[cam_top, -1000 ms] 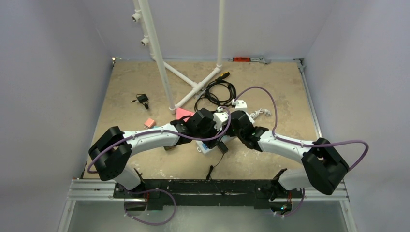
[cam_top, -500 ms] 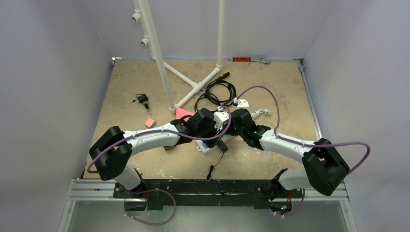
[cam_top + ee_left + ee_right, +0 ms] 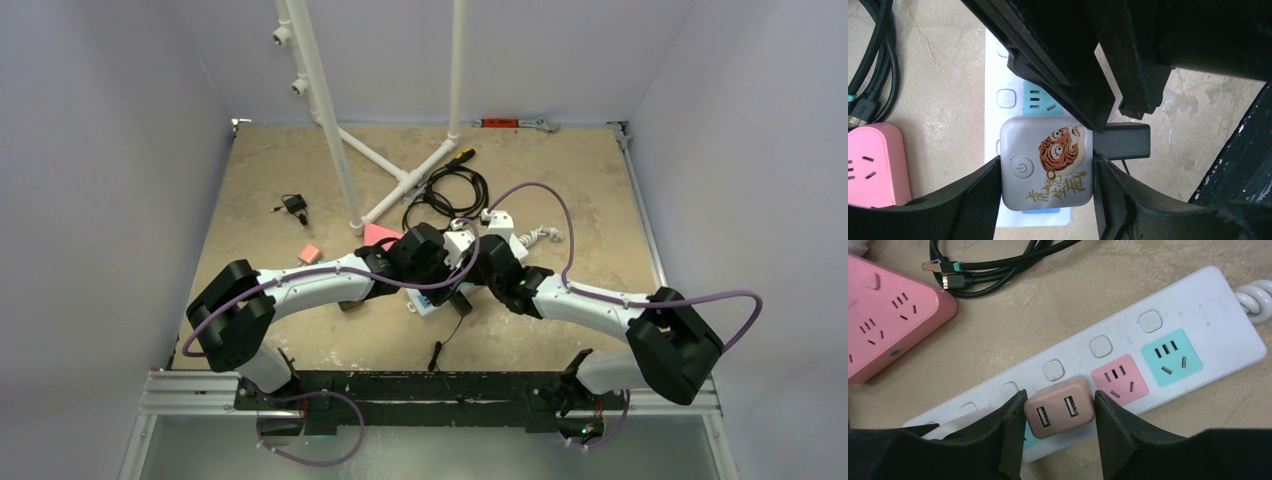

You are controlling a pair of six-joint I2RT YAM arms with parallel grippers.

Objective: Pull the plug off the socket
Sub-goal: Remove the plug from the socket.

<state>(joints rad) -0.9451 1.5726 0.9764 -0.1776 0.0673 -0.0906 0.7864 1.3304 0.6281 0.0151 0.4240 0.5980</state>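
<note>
A white power strip (image 3: 1173,305) with pink and teal sockets lies on the tan table; it is also in the left wrist view (image 3: 993,75). A pinkish-tan plug (image 3: 1060,410) with two USB ports sits on it, and my right gripper (image 3: 1059,400) is shut on its two sides. Beside it a grey square adapter (image 3: 1048,170) with a tiger picture sits on the same strip, with my left gripper (image 3: 1047,165) shut on it. A black plug (image 3: 1122,140) sticks out to the adapter's right. From above, both wrists meet over the strip (image 3: 425,305) and hide the plugs.
A pink triangular socket block (image 3: 888,315) lies just left of the strip, with coiled black cables (image 3: 447,190) behind it. A white pipe frame (image 3: 400,180) stands at the back. A small pink block (image 3: 310,255) and a black object (image 3: 294,205) lie to the left.
The right forearm and wrist have shifted slightly to the left and lower over the strip. The left arm has stayed where it was.
</note>
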